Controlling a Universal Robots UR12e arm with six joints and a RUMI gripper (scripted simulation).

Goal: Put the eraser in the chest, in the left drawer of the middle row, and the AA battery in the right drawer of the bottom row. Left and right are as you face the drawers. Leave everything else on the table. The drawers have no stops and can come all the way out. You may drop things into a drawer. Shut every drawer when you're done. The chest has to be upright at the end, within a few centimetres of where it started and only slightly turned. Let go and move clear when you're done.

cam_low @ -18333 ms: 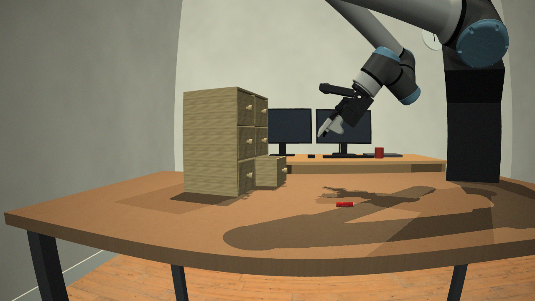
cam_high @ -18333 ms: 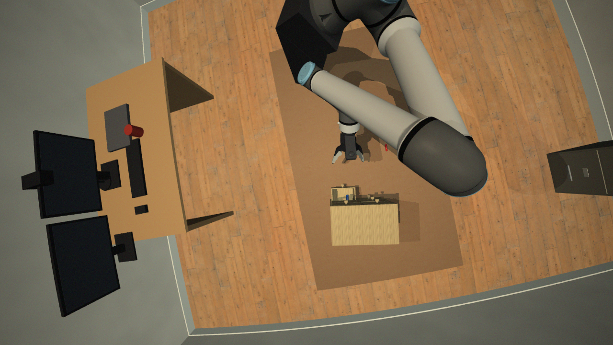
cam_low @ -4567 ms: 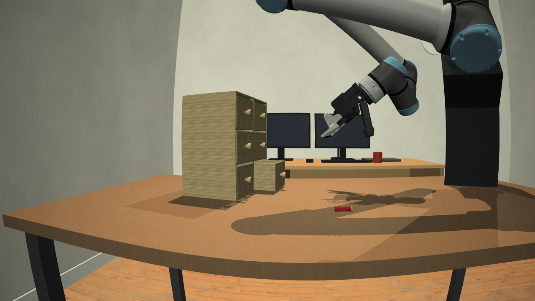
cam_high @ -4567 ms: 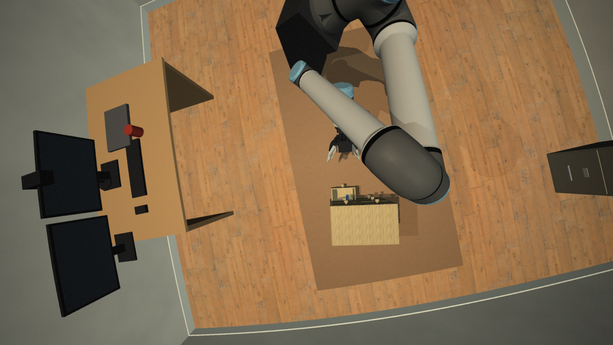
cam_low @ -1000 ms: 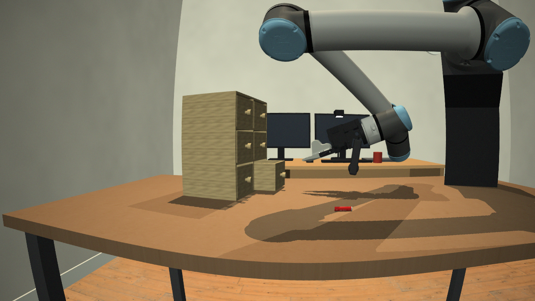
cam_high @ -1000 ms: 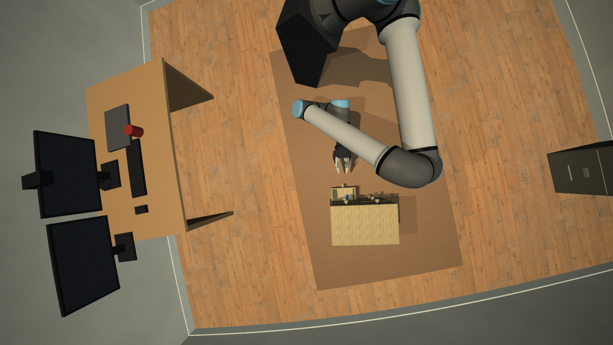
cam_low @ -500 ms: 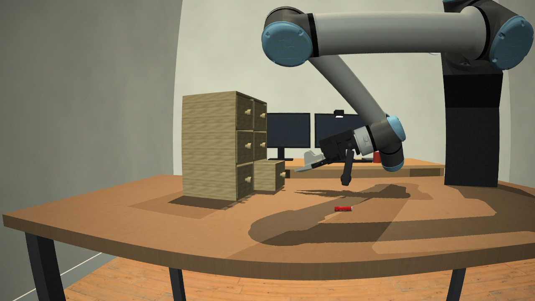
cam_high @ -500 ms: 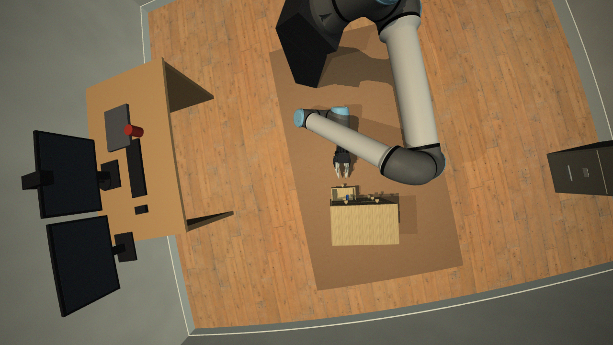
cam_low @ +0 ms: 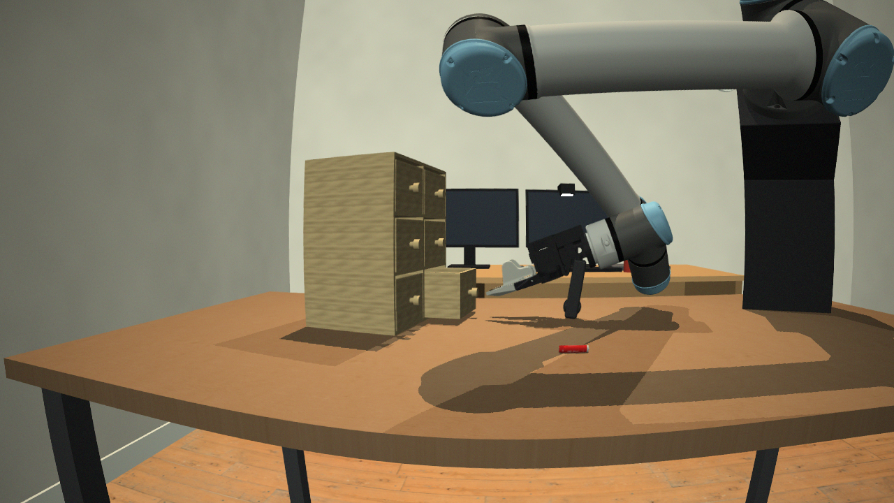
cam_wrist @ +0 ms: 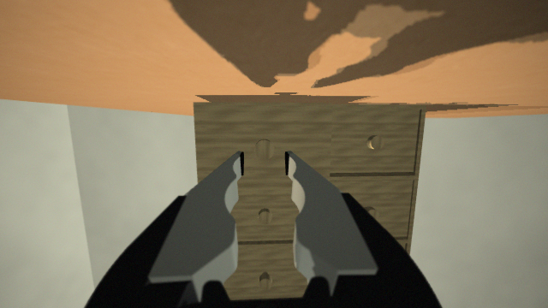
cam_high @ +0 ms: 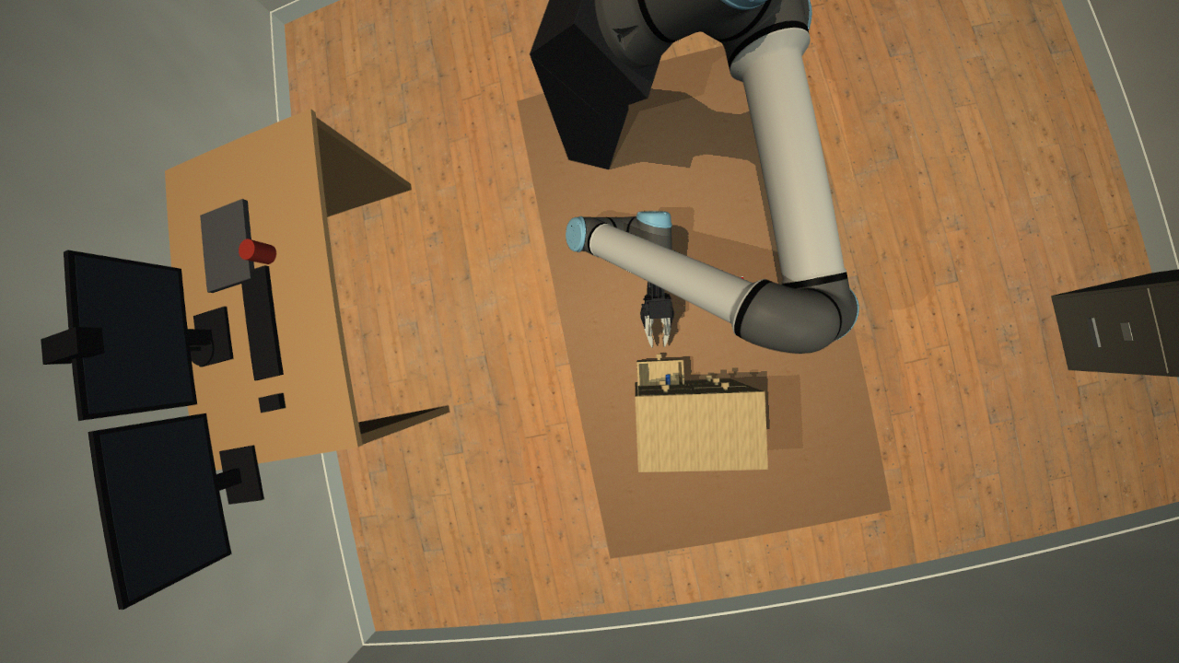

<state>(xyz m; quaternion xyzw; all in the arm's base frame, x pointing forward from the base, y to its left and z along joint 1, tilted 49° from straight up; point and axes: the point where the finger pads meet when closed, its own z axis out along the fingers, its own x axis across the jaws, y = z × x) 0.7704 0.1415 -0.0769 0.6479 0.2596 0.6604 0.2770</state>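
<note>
I have the gripper (cam_high: 657,344) (cam_low: 490,293) (cam_wrist: 264,153) low in front of the chest (cam_high: 700,433) (cam_low: 350,244) (cam_wrist: 360,192), with its jaws slightly open, a narrow gap between the tips and nothing held in them. My fingers slope down toward the bottom right drawer (cam_low: 441,293) (cam_wrist: 231,137), which stands pulled out from the chest; its knob (cam_high: 659,355) (cam_low: 473,291) (cam_wrist: 264,149) is just ahead of the fingertips, and I see them as near it but apart. From overhead I can make out a small blue thing (cam_high: 668,378) inside that drawer, too small for me to name. The other five drawers look shut, including the left one in the middle row (cam_low: 403,256) (cam_wrist: 391,201), so I can't see what lies inside it. The chest stands upright toward the end edge of the table (cam_high: 700,511) (cam_low: 187,375) (cam_wrist: 86,51) opposite my pedestal (cam_low: 787,244). Out on the table, between the chest and the pedestal, a small red cylinder (cam_low: 573,348) with a pale end lies on its side, well in from the long edge nearest the side camera. I can't tell for certain whether the red cylinder or the blue thing is the battery, and I can't pick out the eraser in any of my views.
</note>
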